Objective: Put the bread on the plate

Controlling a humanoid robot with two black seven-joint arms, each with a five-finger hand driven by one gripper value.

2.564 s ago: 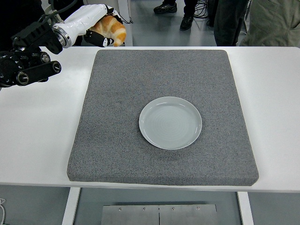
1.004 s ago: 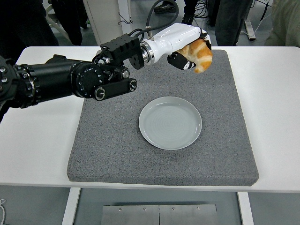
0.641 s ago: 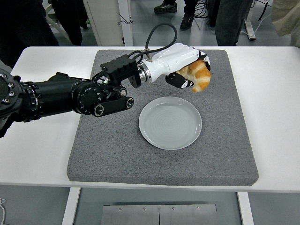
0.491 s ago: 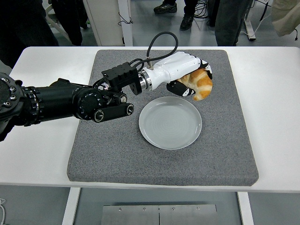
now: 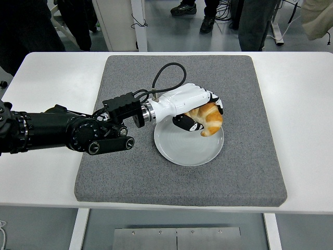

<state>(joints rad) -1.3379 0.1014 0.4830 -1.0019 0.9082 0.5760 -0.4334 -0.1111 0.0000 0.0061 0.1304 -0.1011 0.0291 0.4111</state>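
Over the plate [image 5: 179, 151] | left hand [image 5: 187, 107] grips the bread [image 5: 209, 117], fingers curled around it | step: placing | next: lower gently onto plate, then open fingers to release.

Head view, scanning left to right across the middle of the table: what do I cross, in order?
Black left arm → white left hand → bread held in that hand over the plate → bare grey mat → white table.
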